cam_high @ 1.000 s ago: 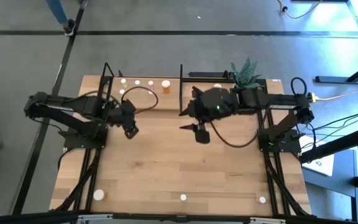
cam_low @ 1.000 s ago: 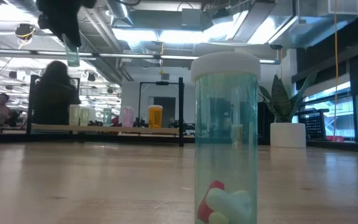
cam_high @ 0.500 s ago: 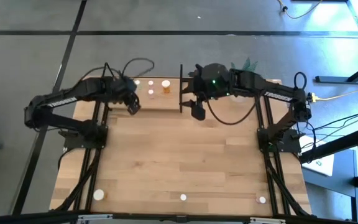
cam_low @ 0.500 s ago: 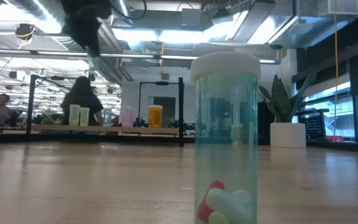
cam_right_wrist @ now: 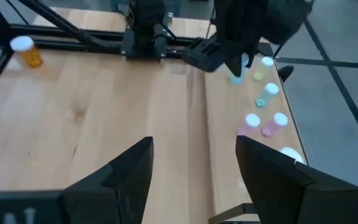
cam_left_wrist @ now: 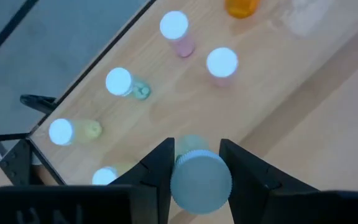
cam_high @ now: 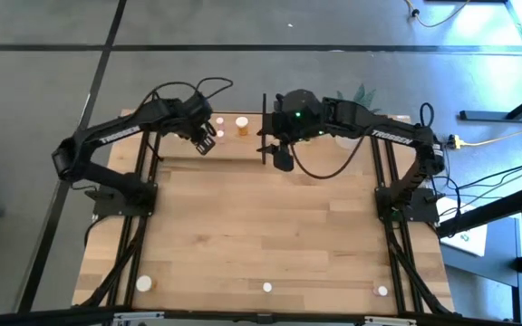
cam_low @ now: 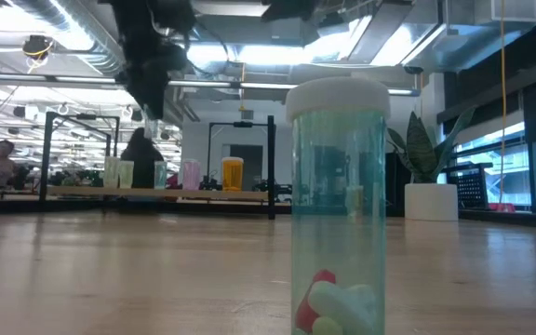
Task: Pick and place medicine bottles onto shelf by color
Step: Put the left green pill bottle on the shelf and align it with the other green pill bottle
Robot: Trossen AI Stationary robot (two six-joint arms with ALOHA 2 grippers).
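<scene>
Bottles are what you are sorting, and one is in your left gripper [cam_left_wrist: 194, 167] right now, pinched between the two fingers with its white cap [cam_left_wrist: 201, 182] facing the wrist camera. So the held bottle [cam_left_wrist: 193, 149] has its long axis running straight down away from that camera, cap up and base toward the shelf [cam_left_wrist: 272, 93] below; that is the upright pose you want for setting it down standing. Its body looks pale green, though little of it shows.

On the high view the left gripper [cam_high: 204, 141] hangs over the shelf at about 11 o'clock on the table. Already standing there, caps up, are a green bottle [cam_left_wrist: 124, 83], two yellowish ones [cam_left_wrist: 67, 131], two pink ones [cam_left_wrist: 177, 30] and an orange one [cam_left_wrist: 242, 7], grouped by colour, which suggests yours belongs near the green one.

Your right gripper [cam_right_wrist: 191, 163] waits empty with its fingers wide apart, near 12 o'clock beside the shelf's black upright bar [cam_high: 265, 127].

Three more bottles stand along the 6 o'clock edge, the nearest [cam_low: 339, 209] upright.
</scene>
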